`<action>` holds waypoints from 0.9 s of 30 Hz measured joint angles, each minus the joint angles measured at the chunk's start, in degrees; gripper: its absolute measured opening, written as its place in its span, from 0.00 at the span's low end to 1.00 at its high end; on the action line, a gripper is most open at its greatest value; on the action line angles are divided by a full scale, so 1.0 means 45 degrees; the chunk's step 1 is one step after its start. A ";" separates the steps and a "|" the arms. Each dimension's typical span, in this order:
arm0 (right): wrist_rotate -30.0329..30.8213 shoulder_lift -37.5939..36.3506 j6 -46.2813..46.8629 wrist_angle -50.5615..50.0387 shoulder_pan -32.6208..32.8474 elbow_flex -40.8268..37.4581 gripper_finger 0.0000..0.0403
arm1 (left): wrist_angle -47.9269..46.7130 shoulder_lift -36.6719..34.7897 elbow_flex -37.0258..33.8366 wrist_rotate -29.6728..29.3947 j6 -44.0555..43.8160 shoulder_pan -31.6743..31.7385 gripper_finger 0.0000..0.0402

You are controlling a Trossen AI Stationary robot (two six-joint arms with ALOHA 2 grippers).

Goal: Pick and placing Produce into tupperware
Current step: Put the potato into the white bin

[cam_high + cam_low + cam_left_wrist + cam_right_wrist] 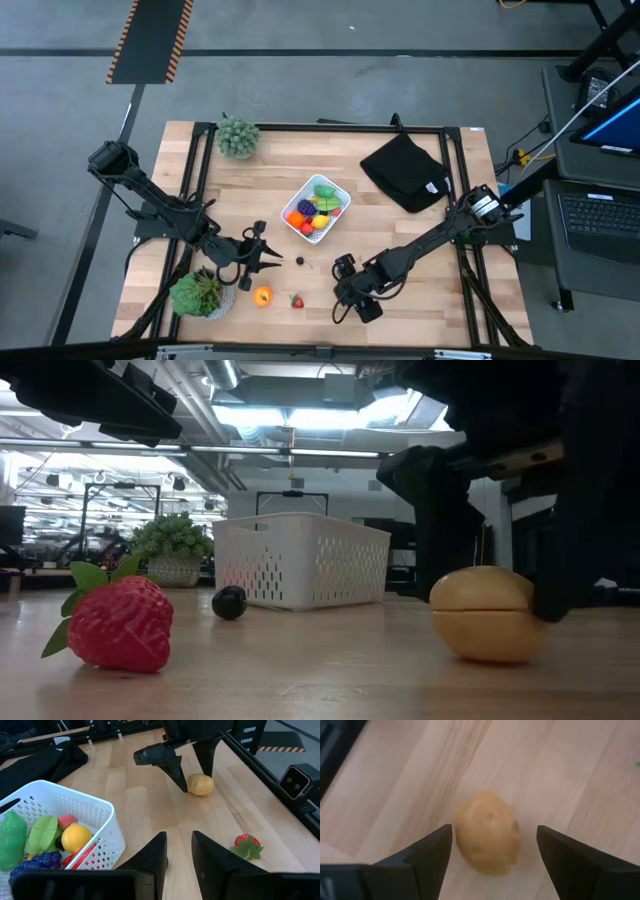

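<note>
Mostly loaded, you've got stragglers left on the bench
High view: tupperware [316,208] mid-bench holds a pile of produce; orange piece [262,296], strawberry [296,300] and a small dark piece [299,261] lie outside it near the front edge. Low view: strawberry, dark piece and potato [487,614] all on the wood, container behind. Left wrist: left end effector [179,851] nearly closed, a narrow gap between the fingers, holding nothing, beside the container. Right wrist: right end effector [494,851] open wide, straddling the potato, fingers not touching it; that looks like your next pick
</note>
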 joint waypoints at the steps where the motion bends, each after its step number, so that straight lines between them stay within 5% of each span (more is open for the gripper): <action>1: -0.0005 0.0012 0.0070 -0.0004 0.0005 0.0000 0.72 | 0.0000 0.0000 0.0000 0.0000 0.0000 0.0000 0.20; 27: -0.0015 0.0639 0.0733 0.0761 0.0005 0.0007 0.69 | -0.0117 0.0000 0.0000 0.0000 0.0005 0.0000 0.06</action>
